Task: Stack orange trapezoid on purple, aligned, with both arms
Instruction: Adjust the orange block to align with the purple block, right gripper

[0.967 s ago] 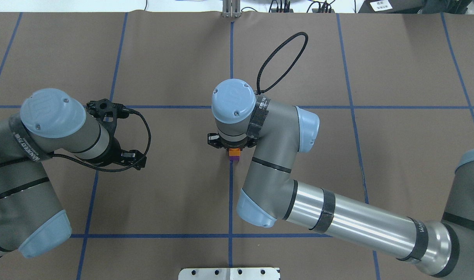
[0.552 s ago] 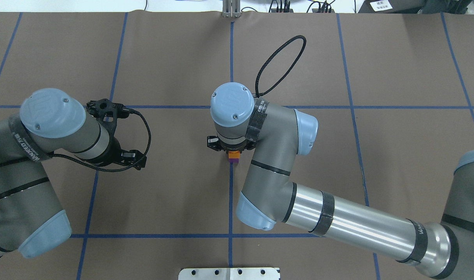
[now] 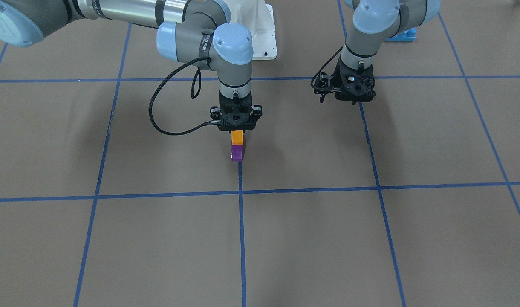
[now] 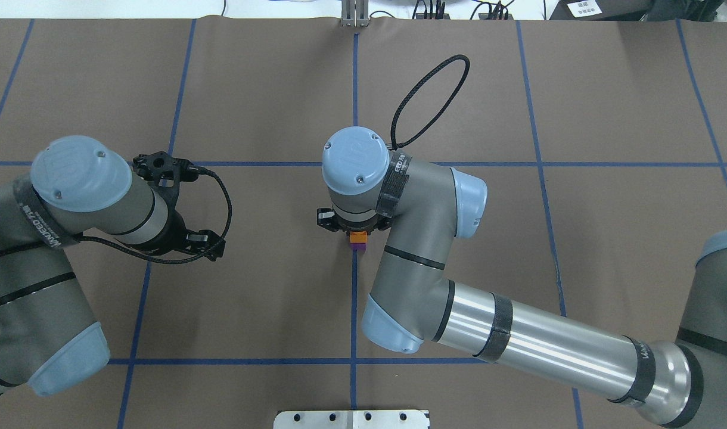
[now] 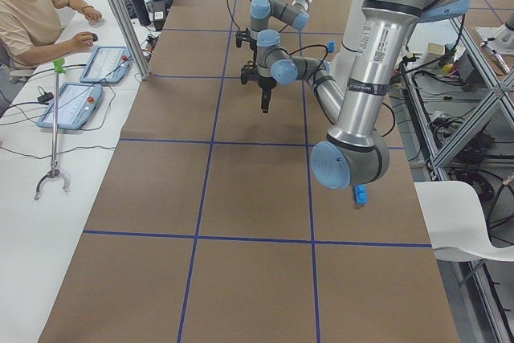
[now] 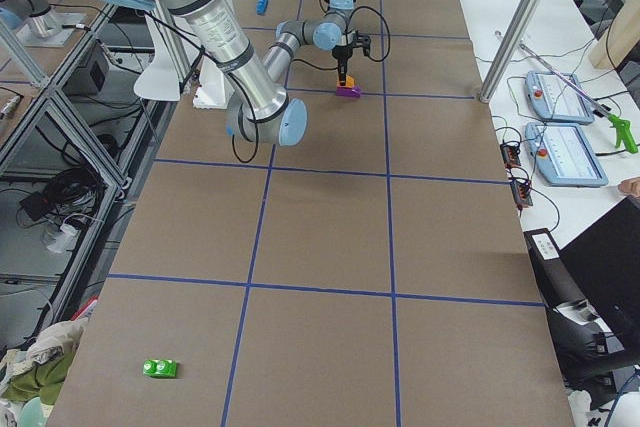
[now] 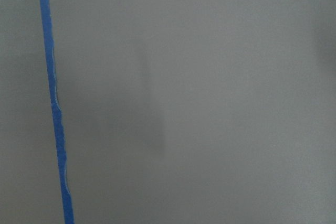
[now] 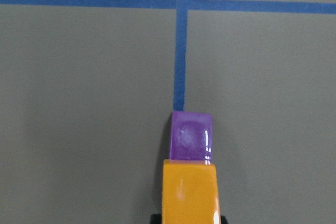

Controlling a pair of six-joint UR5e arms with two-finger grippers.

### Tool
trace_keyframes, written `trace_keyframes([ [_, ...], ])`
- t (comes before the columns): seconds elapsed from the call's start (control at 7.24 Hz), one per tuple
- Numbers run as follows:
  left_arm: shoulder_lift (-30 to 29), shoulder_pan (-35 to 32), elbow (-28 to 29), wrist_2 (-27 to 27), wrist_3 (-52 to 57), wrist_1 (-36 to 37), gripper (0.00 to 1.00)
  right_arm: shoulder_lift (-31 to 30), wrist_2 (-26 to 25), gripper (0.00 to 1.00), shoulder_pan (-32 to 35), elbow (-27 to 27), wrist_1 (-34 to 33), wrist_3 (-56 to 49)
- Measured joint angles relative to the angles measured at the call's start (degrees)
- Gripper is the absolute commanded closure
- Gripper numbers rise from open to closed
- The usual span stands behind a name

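Note:
The orange trapezoid (image 3: 237,137) hangs in my right gripper (image 3: 237,129), which is shut on it, directly over the purple brick (image 3: 236,152) on the centre tape line. In the right wrist view the orange (image 8: 190,192) covers the near part of the purple (image 8: 191,136); I cannot tell if they touch. From overhead only a sliver of purple (image 4: 358,246) shows below the orange (image 4: 358,237). My left gripper (image 3: 349,91) hangs low over bare table well to the side, holding nothing; its fingers are open.
A light-blue brick (image 3: 400,36) lies near the left arm's base. A small blue brick (image 5: 361,194) lies at the robot-side table edge. A green brick (image 6: 160,368) lies far off at the right end. The table has a blue tape grid.
My right arm has shifted slightly and brought the orange trapezoid closer over the purple, so less purple shows from overhead. The left arm has not moved.

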Motion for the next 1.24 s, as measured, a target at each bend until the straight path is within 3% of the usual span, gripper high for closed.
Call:
trace_keyframes([
  [1.24,-0.35,0.01,-0.22,-0.08,0.00,0.09,0.00,-0.01,-3.97,1.00,-1.44,0.19,0.09,4.11],
])
